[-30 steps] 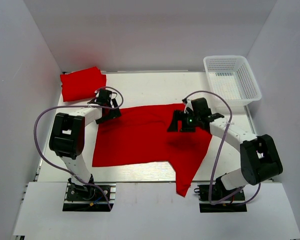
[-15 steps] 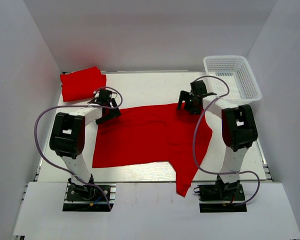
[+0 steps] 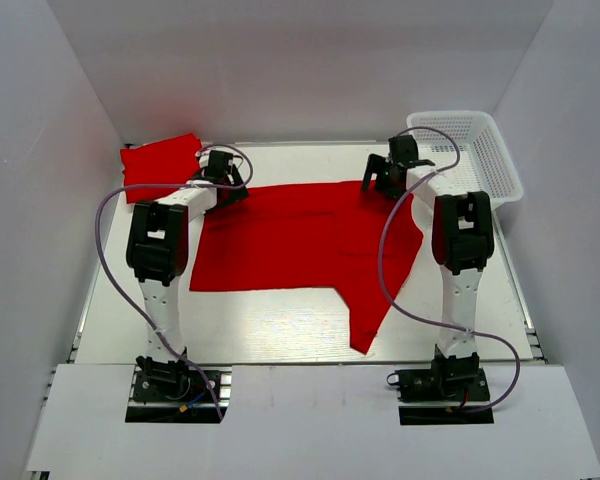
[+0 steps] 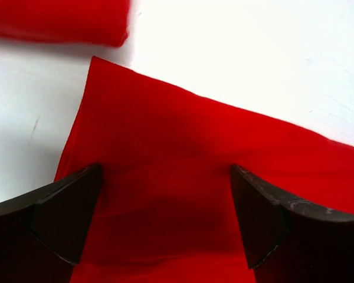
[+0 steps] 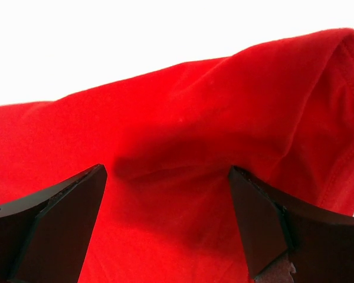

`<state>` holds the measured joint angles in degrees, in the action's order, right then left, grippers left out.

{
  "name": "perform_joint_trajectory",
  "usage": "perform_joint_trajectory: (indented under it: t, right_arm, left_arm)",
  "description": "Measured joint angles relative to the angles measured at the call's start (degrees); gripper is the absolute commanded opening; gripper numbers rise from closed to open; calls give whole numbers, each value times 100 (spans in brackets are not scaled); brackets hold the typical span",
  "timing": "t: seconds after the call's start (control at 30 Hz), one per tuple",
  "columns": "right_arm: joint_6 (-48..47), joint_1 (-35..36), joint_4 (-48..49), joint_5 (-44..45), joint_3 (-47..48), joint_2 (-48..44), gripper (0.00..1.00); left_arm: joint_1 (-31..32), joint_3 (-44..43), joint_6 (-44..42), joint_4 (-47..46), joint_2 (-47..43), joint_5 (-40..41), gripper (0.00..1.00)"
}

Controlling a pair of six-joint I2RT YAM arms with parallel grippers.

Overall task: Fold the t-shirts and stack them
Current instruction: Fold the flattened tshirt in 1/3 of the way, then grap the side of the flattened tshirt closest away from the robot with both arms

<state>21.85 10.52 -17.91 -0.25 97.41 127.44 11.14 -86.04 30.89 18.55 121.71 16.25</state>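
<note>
Black left end effector (image 3: 224, 180) and right end effector (image 3: 388, 178), both spread wide and holding nothing, have just reached out to the far corners of the spread t-shirt (image 3: 300, 235). This probably sets up a pinch for the fold. Its cloth is soft, matte and faintly rippled. Folded t-shirt (image 3: 160, 166) lies beyond its far-left corner, the mesh basket (image 3: 492, 150) beyond its far-right.

Two t-shirts (image 3: 300, 240) (image 3: 160, 166), one basket (image 3: 501, 160)

White arms (image 3: 164, 298) carry black joints (image 3: 157, 240), purple cables (image 3: 99, 232), dark wedge-shaped fingers (image 4: 62, 218).
</note>
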Motion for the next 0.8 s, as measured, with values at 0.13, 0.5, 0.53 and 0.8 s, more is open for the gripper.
perform_joint_trajectory:
  t: [0.13, 0.5, 0.53, 0.8]
  right_arm:
    - [-415, -28, -142, -212, 269, 120, 90]
    - [-1078, 278, -485, -348, -973, -1856, 90]
    - [-1080, 367, -485, -350, -1270, -2251, 90]
    - [-883, 1508, -1016, -299, -3755, -4371, 90]
  left_arm:
    - [-17, -170, -127, -42, 107, -96, 100]
    - [24, 111, -619, 581, -1001, -76, 100]
    - [24, 297, -573, 706, -1368, -33, 100]
    - [-2, 2715, 610, 1753, -3960, 345, 100]
